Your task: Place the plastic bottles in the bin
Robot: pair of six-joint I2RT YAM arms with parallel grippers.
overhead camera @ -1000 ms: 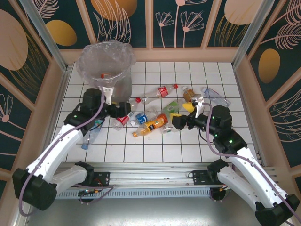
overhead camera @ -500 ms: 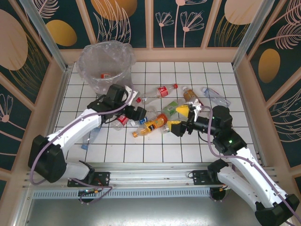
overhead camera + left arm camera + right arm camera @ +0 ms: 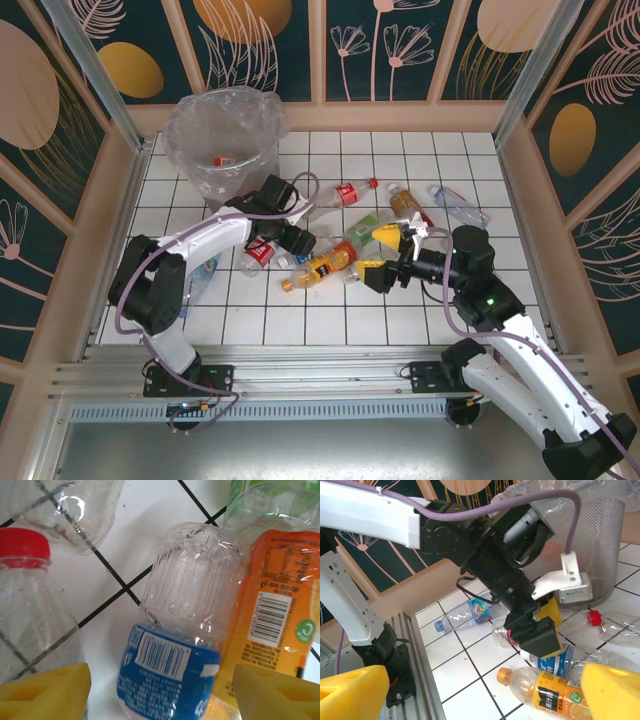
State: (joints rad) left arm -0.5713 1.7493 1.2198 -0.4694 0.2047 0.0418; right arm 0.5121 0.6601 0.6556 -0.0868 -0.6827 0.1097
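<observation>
White tiled desk (image 3: 330,320) between wooden rails (image 3: 390,118) and dark walls (image 3: 385,50) with painted leaves. Left gripper (image 3: 298,241) low over the heap of plastic bottles (image 3: 320,258) near the middle of the desk, jaws apart, yellow pads (image 3: 45,687) on either side of a clear bottle with blue label (image 3: 172,672), small gaps visible between pads and bottle, so no grip. Just beside that bottle an orange bottle (image 3: 280,595) with the barcode upward, its orange cap toward the near edge; on the other side, a little apart, a clear bottle with red cap (image 3: 25,600). Right gripper (image 3: 378,252) at the right end of the same heap, jaws wide apart, nothing between the yellow fingertips (image 3: 350,690), a green-label bottle (image 3: 360,230) just beside it. Further out, a red-label bottle (image 3: 345,193) and a brown one (image 3: 402,201) toward the far edge, a clear bottle (image 3: 457,205) toward the right edge, one more bottle (image 3: 195,283) alone near the left edge. Grey bin (image 3: 205,175) upright in the far left corner, lined with crinkled clear plastic, something red (image 3: 225,158) at its bottom; all other bottles outside of it, on the tiles.
</observation>
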